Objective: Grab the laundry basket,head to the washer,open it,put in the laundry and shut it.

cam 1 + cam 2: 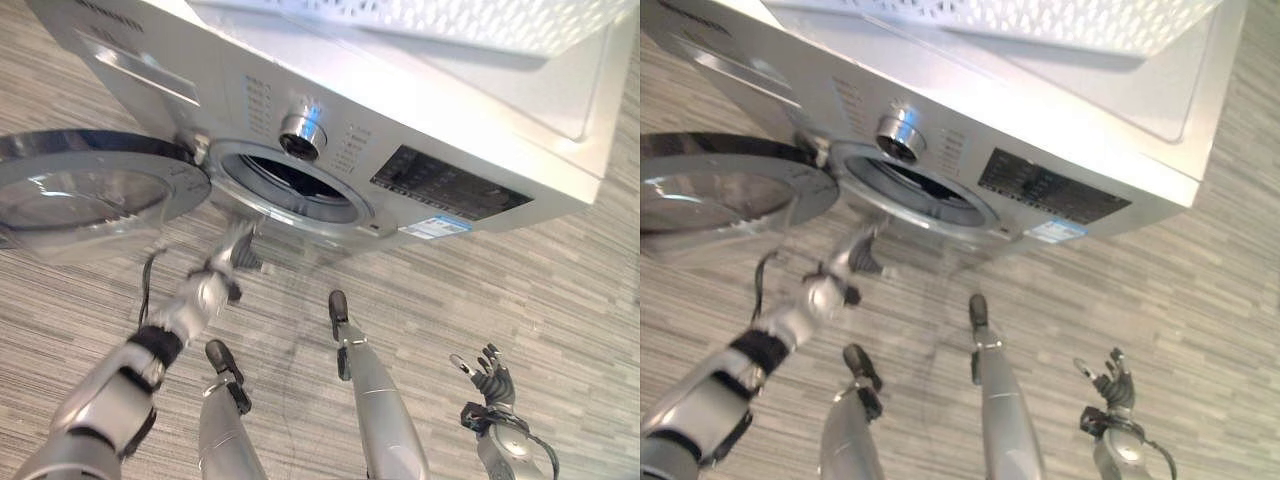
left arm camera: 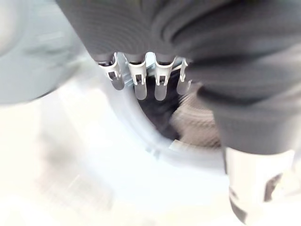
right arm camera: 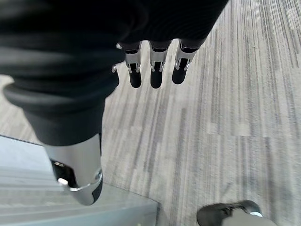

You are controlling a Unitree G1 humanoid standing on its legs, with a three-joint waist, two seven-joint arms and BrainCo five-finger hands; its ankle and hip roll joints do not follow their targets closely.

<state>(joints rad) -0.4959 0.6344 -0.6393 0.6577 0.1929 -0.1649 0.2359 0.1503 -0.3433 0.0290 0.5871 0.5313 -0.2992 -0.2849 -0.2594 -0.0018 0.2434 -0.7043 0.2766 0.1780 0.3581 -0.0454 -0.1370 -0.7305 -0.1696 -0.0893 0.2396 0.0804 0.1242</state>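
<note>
A silver front-loading washer (image 1: 470,110) stands before me with its round door (image 1: 90,190) swung wide open to the left. The drum opening (image 1: 290,185) is dark inside, and I cannot tell what lies in it. A white perforated laundry basket (image 1: 420,20) rests on top of the washer. My left hand (image 1: 236,256) is stretched out just below the opening's lower rim, open, with straight fingers (image 2: 137,82) pointing at the drum mouth (image 2: 160,106). My right hand (image 1: 490,378) hangs low at the right over the floor, open and empty, its fingers (image 3: 156,70) straight.
A chrome knob (image 1: 302,130) sits on the washer's front just above the opening, and a dark control panel (image 1: 450,185) to the right of the opening. Grey striped carpet (image 1: 560,300) stretches around the machine. A grey washer corner (image 3: 70,207) shows beside my right hand.
</note>
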